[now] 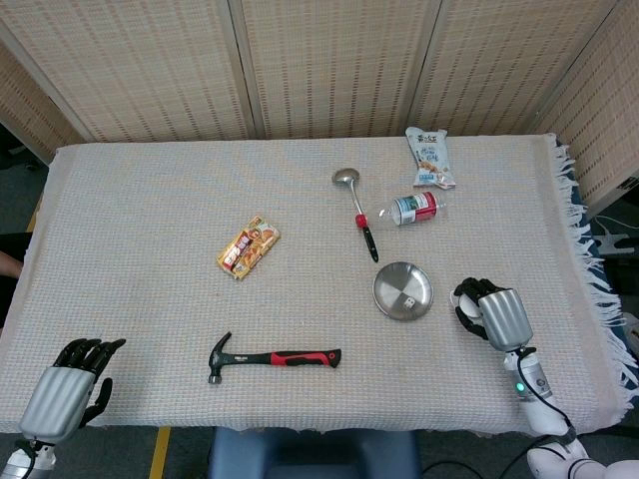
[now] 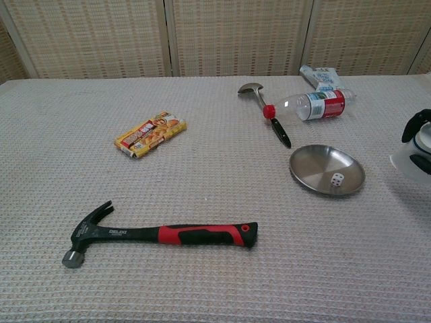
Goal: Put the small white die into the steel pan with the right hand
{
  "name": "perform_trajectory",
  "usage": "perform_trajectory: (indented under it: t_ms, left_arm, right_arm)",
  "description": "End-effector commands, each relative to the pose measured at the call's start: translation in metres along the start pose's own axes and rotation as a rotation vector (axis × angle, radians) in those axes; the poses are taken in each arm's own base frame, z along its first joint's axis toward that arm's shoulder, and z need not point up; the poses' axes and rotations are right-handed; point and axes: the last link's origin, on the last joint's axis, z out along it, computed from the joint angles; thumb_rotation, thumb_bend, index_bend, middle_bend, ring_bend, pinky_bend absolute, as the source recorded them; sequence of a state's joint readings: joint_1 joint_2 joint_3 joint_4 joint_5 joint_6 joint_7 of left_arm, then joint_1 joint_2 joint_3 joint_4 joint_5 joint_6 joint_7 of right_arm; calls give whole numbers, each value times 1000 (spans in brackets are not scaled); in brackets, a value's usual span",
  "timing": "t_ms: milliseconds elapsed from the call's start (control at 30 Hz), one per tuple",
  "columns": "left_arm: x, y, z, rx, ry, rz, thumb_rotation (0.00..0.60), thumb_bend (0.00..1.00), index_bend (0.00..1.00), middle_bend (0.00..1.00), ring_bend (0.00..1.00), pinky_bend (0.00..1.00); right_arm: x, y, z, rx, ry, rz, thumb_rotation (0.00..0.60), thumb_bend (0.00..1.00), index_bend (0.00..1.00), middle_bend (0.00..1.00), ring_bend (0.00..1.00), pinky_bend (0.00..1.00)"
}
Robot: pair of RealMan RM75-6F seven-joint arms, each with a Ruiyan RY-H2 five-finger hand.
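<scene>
The small white die (image 2: pixel 337 179) lies inside the round steel pan (image 2: pixel 311 168), near its right side; the head view shows the die (image 1: pixel 408 300) in the pan (image 1: pixel 392 284) too. My right hand (image 1: pixel 496 317) is to the right of the pan, apart from it, its fingers curled around a whitish cup (image 2: pixel 409 153). In the chest view that hand (image 2: pixel 421 142) is cut off by the right frame edge. My left hand (image 1: pixel 64 387) hangs at the table's near left corner with nothing in it.
A red-and-black hammer (image 1: pixel 275 356) lies near the front edge. A snack bar (image 1: pixel 247 248) sits at centre left. Behind the pan are a ladle (image 1: pixel 357 213), a bottle lying on its side (image 1: pixel 414 209) and a snack bag (image 1: pixel 430 158). The fringed cloth edge (image 1: pixel 589 269) is close on the right.
</scene>
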State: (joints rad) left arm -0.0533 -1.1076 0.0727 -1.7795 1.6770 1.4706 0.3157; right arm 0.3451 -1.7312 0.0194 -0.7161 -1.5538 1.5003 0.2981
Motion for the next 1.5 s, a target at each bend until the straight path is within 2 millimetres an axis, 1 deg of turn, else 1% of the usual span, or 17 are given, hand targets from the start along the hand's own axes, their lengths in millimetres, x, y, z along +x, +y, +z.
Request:
perform_trajectory:
  t_ms: [33, 167, 333, 433, 533, 633, 700, 733, 767, 833, 900, 1000, 1100, 1200, 1333, 1433, 1500]
  left_arm:
    - [0, 0, 0, 0, 2, 1, 600, 574, 169, 245, 178, 188]
    - [1, 0, 0, 0, 7, 1, 600, 574, 169, 245, 179, 189]
    - [0, 0, 0, -2, 3, 4, 600, 574, 169, 245, 178, 189]
    - [0, 0, 0, -2, 2, 5, 600, 575, 168, 245, 179, 188]
    - [-1, 0, 0, -3, -1, 8, 600, 574, 169, 245, 179, 188]
    - [-1, 1, 0, -5, -3, 11, 600, 574, 169, 245, 179, 188]
    - [-1, 1, 0, -4, -3, 11, 600, 574, 169, 245, 179, 188]
    - [-1, 1, 0, -3, -2, 10, 600, 574, 169, 245, 179, 188]
    - [-1, 1, 0, -2, -1, 9, 600, 574, 169, 245, 179, 188]
    - [0, 0, 0, -1, -1, 8, 600, 575, 169, 245, 179, 188]
    - [0, 0, 0, -2, -1, 8, 600, 575, 169, 245, 179, 188]
    - [0, 0, 0, -2, 0, 8, 600, 575, 169, 245, 179, 188]
    - [0, 0, 0, 0, 2, 7, 600, 575, 169, 245, 178, 188]
    - [0, -1, 0, 3, 1, 3, 600, 575, 169, 245, 178, 187]
    - [-1, -1, 0, 2, -9, 5, 600, 574, 169, 245, 179, 188]
    - [-1, -1, 1, -2, -10, 5, 600, 575, 169, 245, 179, 188]
    - [-2, -1, 1, -2, -9, 6, 600, 575, 169, 245, 178, 188]
  right_arm:
    - [-7, 14, -2, -24, -39, -5, 600, 315, 542, 533, 466, 764]
    - [-11, 19, 5, -16, -41, 6, 600, 283, 478, 533, 415, 729]
    - [-13, 23, 11, -2, -31, 62, 600, 276, 463, 517, 386, 709]
    - [-15, 27, 12, -10, -39, 64, 600, 271, 457, 485, 360, 662]
    - [-16, 31, 12, -16, -58, 51, 600, 243, 417, 426, 298, 580]
    - [-18, 35, 12, -26, -91, 30, 600, 207, 335, 331, 196, 461]
    - [-19, 38, 12, -33, -115, 18, 600, 181, 234, 239, 100, 374]
    - [-19, 40, 12, -36, -125, 9, 600, 173, 198, 213, 72, 348]
    - [-19, 41, 12, -36, -129, 4, 600, 161, 138, 172, 31, 307]
    - [-16, 43, 13, -38, -132, -2, 600, 144, 72, 127, 3, 259]
    - [-14, 44, 13, -36, -137, -3, 600, 128, 22, 82, 0, 209]
    - [-4, 42, 13, -7, -118, 11, 600, 110, 0, 29, 0, 140]
    - [14, 35, 7, 48, -68, 25, 600, 96, 0, 1, 0, 81]
    - [38, 24, -13, 65, -39, 9, 600, 93, 0, 0, 0, 49]
    - [72, 0, -47, -43, -76, -50, 600, 93, 0, 0, 0, 43]
    - [86, -13, -59, -129, -117, -77, 600, 92, 0, 0, 0, 43]
    - [89, -16, -62, -164, -142, -90, 600, 93, 0, 0, 0, 43]
